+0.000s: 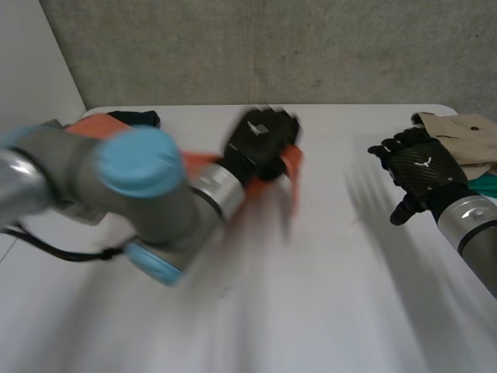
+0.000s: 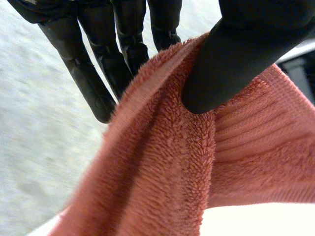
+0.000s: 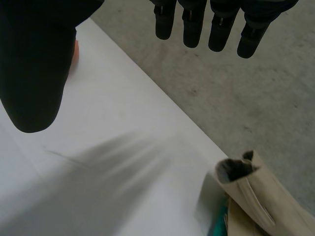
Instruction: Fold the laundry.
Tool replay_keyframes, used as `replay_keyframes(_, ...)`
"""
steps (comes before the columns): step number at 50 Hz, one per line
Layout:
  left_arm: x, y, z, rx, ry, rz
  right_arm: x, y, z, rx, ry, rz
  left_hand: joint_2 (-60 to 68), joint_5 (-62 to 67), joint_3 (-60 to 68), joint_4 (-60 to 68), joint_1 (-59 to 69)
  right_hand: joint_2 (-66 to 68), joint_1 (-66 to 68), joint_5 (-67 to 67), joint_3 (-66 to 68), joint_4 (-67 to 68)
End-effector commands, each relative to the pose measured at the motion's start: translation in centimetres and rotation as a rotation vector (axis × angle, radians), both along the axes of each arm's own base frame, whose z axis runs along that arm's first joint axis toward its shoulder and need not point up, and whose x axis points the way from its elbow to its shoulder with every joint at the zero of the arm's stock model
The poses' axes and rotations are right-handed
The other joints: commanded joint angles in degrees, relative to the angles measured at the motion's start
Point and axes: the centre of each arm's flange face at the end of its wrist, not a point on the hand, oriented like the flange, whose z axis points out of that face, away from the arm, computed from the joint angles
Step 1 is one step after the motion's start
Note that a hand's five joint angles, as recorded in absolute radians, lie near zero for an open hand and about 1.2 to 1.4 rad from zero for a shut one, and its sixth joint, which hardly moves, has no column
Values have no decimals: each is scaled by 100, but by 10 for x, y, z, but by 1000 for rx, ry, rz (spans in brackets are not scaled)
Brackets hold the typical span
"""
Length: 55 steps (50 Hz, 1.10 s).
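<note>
Gripping the towel with the left hand, raised over the far middle of the desk. Pinched at a hemmed edge, with the thumb pressed into the pile on one side and the fingers straight behind the fold on the other. Hanging below the hand in a short flap and trailing back behind the left arm toward the desk's far left corner. Orange-pink, with a ribbed band beside the hem, seen close in the left wrist view. Near a dark cloth at that corner; touching or not, cannot tell.

Holding nothing in the right hand. Fingers straight and spread, thumb apart, back of the hand up, above bare desk at the right side. Well apart from the towel. Just beside a beige cloth at the far right corner, lying over something teal. Backed by a grey wall.
</note>
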Motion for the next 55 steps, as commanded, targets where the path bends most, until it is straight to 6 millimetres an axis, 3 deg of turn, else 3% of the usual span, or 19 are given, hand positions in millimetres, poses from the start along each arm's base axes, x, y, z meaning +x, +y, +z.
replay_keyframes(1,-33,27,-35,45,-51,-57,-11,-7,0,6,-9,-77,-3056,-2957,-3016,-3088,-2714,-191,-288,-291,-191,-233)
replay_keyframes(5,-28,33,-23,37,-47,-53,-11,-6,1,11,-8,-82,-4139,-4040,-4099,-4171,-3797,-191,-288,-291,-191,-233)
replay_keyframes(7,-14,31,-2,24,-36,-30,-11,-6,1,11,-8,-84,-4780,-4681,-4740,-4812,-4438,-191,-288,-291,-191,-233)
replay_keyframes(14,46,22,36,11,-59,88,-3,10,-4,119,-18,-52,-5034,-4935,-4994,-5066,-4692,-191,-288,-291,-191,-233)
replay_keyframes(17,62,21,43,2,-64,123,4,22,-6,216,-60,-37,-5034,-4935,-4994,-5066,-4692,-191,-288,-291,-191,-233)
replay_keyframes(18,76,16,44,-4,-80,161,5,25,-7,242,-74,-37,-5017,-4918,-4977,-5049,-4675,-191,-288,-291,-191,-233)
replay_keyframes(25,134,-16,26,-17,-217,333,27,52,-17,412,-194,4,-4933,-4834,-4893,-4965,-4591,-191,-288,-291,-191,-233)
replay_keyframes(29,172,-47,15,-51,-331,450,42,58,-26,425,-230,42,-4933,-4834,-4893,-4965,-4591,-191,-288,-291,-191,-233)
replay_keyframes(32,209,-82,-3,-43,-431,540,56,58,-36,403,-231,84,-4933,-4834,-4893,-4965,-4591,-135,-233,-235,-135,-178)
replay_keyframes(36,231,-107,-20,-28,-479,523,77,59,-40,359,-232,145,-4900,-4800,-4859,-4932,-4558,590,493,490,590,548)
replay_keyframes(41,239,-124,-30,-30,-471,434,89,46,-55,324,-213,110,-4899,-4800,-4859,-4931,-4557,1800,1702,1700,1800,1757)
replay_keyframes(44,246,-137,-36,-30,-463,416,91,34,-63,300,-182,48,-4883,-4783,-4842,-4915,-4541,4166,4068,4066,4166,4123)
replay_keyframes(45,246,-140,-39,-28,-464,415,90,29,-64,275,-163,22,-4883,-4783,-4842,-4915,-4541,6039,5942,5939,6039,5997)
replay_keyframes(46,247,-146,-46,-21,-464,414,89,28,-64,265,-150,14,-4866,-4767,-4826,-4898,-4524,6802,6704,6702,6802,6759)
replay_keyframes(51,247,-156,-52,-15,-463,403,89,27,-63,214,-86,30,-4296,-4197,-4256,-4328,-3954,6809,6712,6709,6809,6767)
replay_keyframes(55,243,-157,-55,-7,-462,394,88,29,-62,196,-45,48,-2448,-2349,-2408,-2480,-2106,6809,6712,6709,6809,6767)
